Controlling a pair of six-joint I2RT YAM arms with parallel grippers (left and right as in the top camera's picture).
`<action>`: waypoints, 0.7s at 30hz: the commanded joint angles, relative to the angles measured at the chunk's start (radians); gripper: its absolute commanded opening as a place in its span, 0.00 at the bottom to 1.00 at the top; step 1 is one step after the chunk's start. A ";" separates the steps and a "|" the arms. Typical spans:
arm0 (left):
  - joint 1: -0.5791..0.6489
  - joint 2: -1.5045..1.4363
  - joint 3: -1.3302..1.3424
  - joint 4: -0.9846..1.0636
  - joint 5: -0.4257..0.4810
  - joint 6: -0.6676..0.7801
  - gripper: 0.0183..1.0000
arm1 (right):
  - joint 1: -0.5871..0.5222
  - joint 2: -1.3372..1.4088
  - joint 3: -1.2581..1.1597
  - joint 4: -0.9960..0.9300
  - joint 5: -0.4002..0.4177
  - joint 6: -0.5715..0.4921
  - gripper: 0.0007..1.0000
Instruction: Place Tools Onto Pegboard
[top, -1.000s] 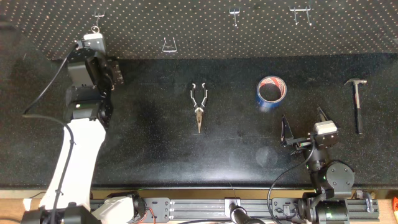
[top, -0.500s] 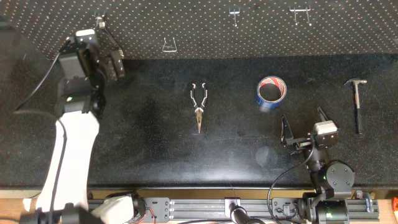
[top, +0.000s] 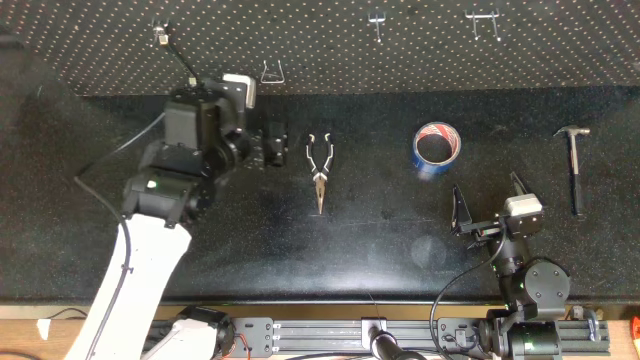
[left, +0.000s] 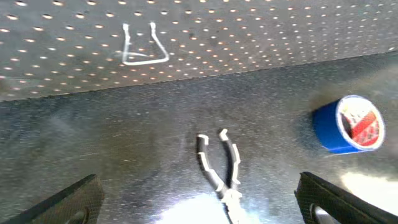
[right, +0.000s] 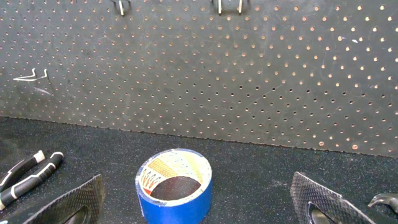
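– Pliers (top: 319, 172) first: where do we have them?
– We see them flat on the black mat (top: 250, 230), in the middle, grey handles toward the pegboard (top: 420, 55) and nose toward the arms' bases. Nothing is touching them.
– And our left gripper (top: 276, 143)?
– It is high above the mat, short of the handles, on their left in the top view. In its own wrist view the two fingers stand wide apart with the pliers lying between their lines, and nothing is held.
– What is on the board behind it?
– We make out a wire hook (left: 144, 46) straight beyond the pliers, and two more hooks (top: 377, 20) farther right.
– The other tools?
– We find the blue tape roll (top: 436, 148) on its side on the mat right of the pliers, well apart from them. The hammer (top: 574, 165) lies near the mat's right edge, head toward the board.
– Our right gripper (top: 489, 205)?
– It sits low near its base, facing the tape roll, its fingers spread and empty.
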 joint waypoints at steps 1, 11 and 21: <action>-0.021 -0.004 0.015 -0.005 0.005 -0.065 1.00 | 0.008 -0.006 -0.004 -0.005 0.002 -0.014 0.98; -0.021 -0.004 0.015 0.001 0.004 -0.069 1.00 | 0.008 -0.006 -0.004 -0.005 0.002 -0.014 0.98; -0.021 -0.004 0.015 0.001 0.011 -0.077 1.00 | 0.008 -0.006 -0.004 -0.005 0.002 -0.014 0.98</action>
